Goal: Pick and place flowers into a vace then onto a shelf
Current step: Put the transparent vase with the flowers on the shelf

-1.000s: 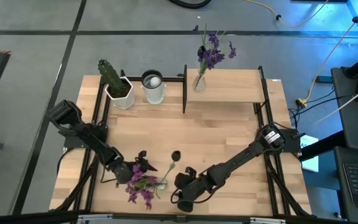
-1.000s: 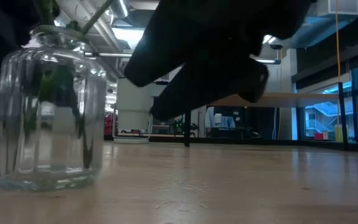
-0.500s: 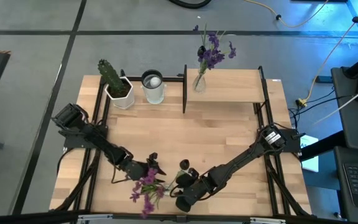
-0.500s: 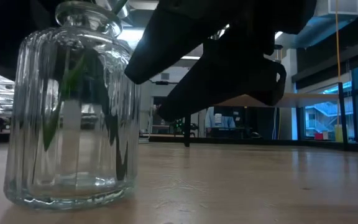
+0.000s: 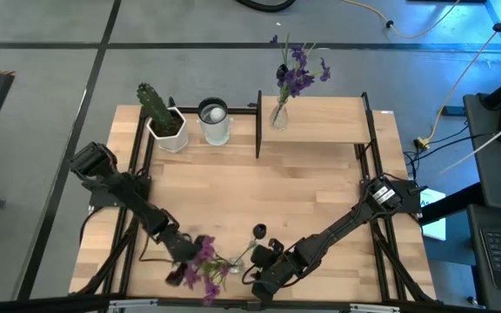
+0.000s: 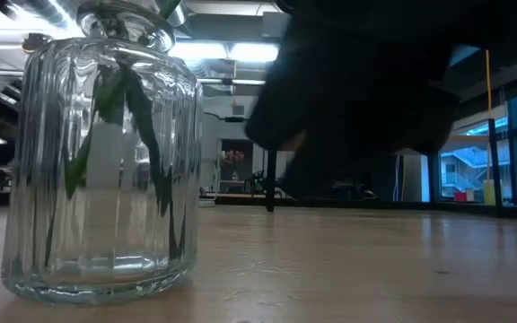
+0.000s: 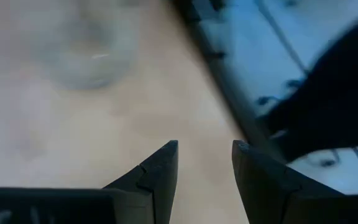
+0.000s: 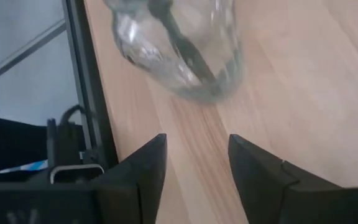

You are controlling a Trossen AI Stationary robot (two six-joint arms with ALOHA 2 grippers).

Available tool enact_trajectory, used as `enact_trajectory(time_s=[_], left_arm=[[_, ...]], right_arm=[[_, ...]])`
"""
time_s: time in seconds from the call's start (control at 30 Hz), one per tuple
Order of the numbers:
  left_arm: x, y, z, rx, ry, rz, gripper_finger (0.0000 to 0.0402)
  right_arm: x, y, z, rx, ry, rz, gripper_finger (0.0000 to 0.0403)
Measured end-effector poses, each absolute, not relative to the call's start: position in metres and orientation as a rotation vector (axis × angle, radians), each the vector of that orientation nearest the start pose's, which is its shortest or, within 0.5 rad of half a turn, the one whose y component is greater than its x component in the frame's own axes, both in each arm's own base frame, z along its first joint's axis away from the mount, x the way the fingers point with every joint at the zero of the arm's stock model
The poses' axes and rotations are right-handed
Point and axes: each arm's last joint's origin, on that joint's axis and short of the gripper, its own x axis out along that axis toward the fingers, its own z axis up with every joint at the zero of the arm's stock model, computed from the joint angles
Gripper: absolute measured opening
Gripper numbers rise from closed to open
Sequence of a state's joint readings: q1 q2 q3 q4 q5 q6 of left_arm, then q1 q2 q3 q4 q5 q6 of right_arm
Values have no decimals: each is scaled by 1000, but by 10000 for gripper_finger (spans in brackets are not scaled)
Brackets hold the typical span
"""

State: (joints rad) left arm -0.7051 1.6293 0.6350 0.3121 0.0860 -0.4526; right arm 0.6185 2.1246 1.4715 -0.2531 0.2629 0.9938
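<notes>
**End effectors apart, both empty, flanking the glass vase at the bottom of the frame**

Left end effector (image 5: 174, 252) low at bottom centre-left in the high view, fingers (image 7: 157, 177) spread with nothing between them in the left wrist view. Right end effector (image 5: 263, 265) at bottom centre, just right of the vase, fingers (image 8: 143, 168) likewise spread and empty, pointing toward the vase.

Ribbed glass vase (image 6: 104, 157) upright on the tabletop (image 5: 259, 187), large at the left of the low view, green stems inside it. Pinker flowers (image 5: 203, 265) spilling from it toward the bottom left in the high view, close beside the left end effector; contact between the two cannot be told.

Darker violet flowers (image 5: 296, 74) at top centre, upright in a second small vase (image 5: 278, 116) on the shelf (image 5: 320, 120). Cactus (image 5: 156, 109) in a white pot and a white cup (image 5: 215, 122) at upper left, beside the shelf.
</notes>
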Motion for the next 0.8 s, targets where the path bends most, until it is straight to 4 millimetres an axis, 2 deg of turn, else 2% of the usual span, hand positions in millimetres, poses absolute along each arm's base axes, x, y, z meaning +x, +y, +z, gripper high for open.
enact_trajectory(time_s=[0.07,0.2,0.43,0.63,0.8], left_arm=[[218,-202,133,-164,784,-641,145],[220,-212,131,-122,660,-623,136],[233,-221,112,-150,539,-690,86],[246,-215,108,-127,434,-733,12],[256,-203,107,-115,422,-693,2]], right_arm=[[368,255,150,529,902,-105,174],[367,256,150,525,906,-106,174],[367,255,150,525,905,-106,174],[368,256,151,534,895,-100,174],[369,256,152,540,888,-96,174]])
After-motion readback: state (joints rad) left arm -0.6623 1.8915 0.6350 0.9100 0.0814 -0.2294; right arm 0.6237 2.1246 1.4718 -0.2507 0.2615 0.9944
